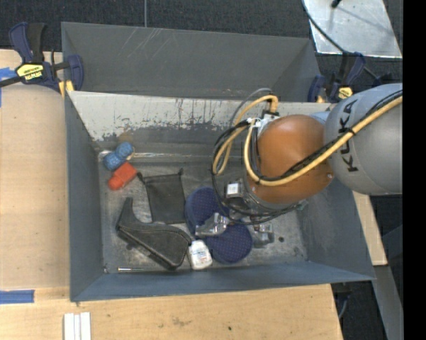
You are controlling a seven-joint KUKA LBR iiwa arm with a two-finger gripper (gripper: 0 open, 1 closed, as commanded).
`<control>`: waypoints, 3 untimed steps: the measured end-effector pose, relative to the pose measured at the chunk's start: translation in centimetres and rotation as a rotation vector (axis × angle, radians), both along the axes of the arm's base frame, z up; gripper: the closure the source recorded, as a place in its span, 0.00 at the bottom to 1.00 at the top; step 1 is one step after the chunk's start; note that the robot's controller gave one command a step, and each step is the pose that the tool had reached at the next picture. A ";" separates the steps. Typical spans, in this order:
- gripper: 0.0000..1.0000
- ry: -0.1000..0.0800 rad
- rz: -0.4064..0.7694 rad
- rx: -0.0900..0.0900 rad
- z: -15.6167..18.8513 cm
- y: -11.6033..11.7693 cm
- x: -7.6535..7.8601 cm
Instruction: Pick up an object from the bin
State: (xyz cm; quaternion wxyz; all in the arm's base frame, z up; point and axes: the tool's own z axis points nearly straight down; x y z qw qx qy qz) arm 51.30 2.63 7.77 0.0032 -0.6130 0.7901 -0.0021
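Robot lab: KUKA arm (372, 151), grey metal bin (198, 66).

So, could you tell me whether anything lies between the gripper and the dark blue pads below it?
Nothing visible does. The gripper is right at the dark blue pads; the white bottle lies at their lower left edge and the black pouch to their left in the view.

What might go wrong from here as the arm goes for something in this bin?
The gripper sits among the dark blue round pieces, with a small white bottle close beside them. It may catch two things at once or knock the bottle aside. The arm's orange cover hides much of the gripper from above, so a poor grasp may be hard to spot.
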 end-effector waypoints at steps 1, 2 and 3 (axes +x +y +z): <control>1.00 -0.011 0.001 0.010 0.3 0.5 0.3; 1.00 -0.002 -0.001 0.002 6.9 0.6 0.5; 1.00 0.000 -0.003 0.001 11.0 0.6 0.7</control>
